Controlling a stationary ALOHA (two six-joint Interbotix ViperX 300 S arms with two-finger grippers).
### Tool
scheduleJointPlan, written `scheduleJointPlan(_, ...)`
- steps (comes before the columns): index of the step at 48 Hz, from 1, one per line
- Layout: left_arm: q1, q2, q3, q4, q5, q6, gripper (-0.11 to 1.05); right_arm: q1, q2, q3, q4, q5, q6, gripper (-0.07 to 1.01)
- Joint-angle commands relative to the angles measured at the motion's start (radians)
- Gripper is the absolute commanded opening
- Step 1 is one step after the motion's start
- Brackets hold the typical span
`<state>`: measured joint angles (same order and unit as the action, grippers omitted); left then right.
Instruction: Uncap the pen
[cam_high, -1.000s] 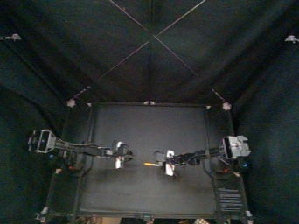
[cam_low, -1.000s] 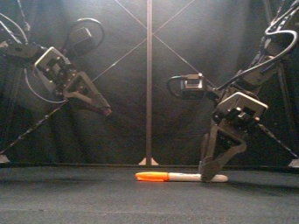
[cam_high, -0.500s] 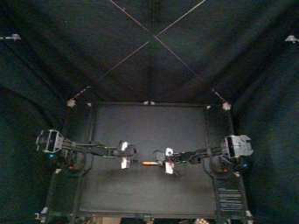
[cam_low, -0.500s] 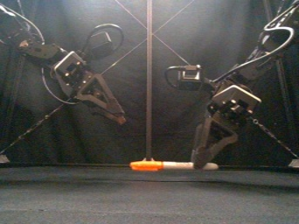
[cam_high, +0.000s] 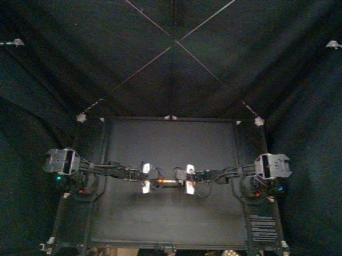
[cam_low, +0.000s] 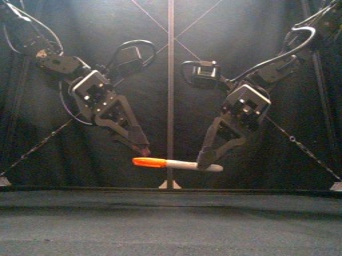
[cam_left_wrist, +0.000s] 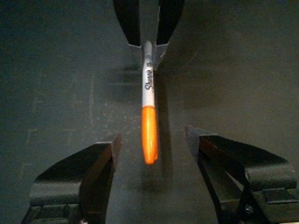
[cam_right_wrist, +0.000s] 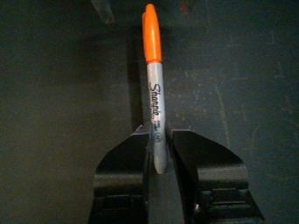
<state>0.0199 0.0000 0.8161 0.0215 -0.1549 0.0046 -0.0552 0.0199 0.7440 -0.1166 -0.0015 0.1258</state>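
The 2 arms come in from opposite sides and slope down toward the pen, so in the front view they make a shape like a V over it. From the top, both arms are stretched toward the pen in almost 1 straight line, wrists facing each other.

The right hand is clenched on the pen: its 2 jaws press from both sides on the far end of the grey barrel, the end opposite to the cap. This hand alone carries the pen.

The left hand is released. Its 2 jaws stand wide apart, 1 on each side of the cap, and the left wrist view shows a clear gap between each jaw and the cap, so they do not touch it. In the front view the tips of this hand are just above the cap.

There is 1 pen with 1 cap, and there are 2 hands.

The pen is in the air, above the middle of the worktop, not touching it. It lies almost level, with the cap end a little higher than the held end. The cap is bright orange, is on the pen, and points toward the left arm. The barrel is pale grey with 1 line of black lettering along it.
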Motion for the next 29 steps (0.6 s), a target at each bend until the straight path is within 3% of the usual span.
scheduleJointPlan(1, 0.003, 0.014, -0.034, 0.000, -0.005, 0.0000, 0.92, -0.003, -0.032, -0.021, 0.000, -0.009, 0.002, 0.54)
scheduleJointPlan(13, 0.008, 0.035, -0.044, 0.002, -0.005, 0.0000, 0.86, -0.003, -0.032, -0.021, -0.002, -0.011, 0.002, 0.54)
scheduleJointPlan(29, 0.018, 0.032, -0.040, 0.005, -0.005, 0.0015, 0.50, -0.003, -0.049, -0.014, 0.000, -0.011, 0.002, 0.54)
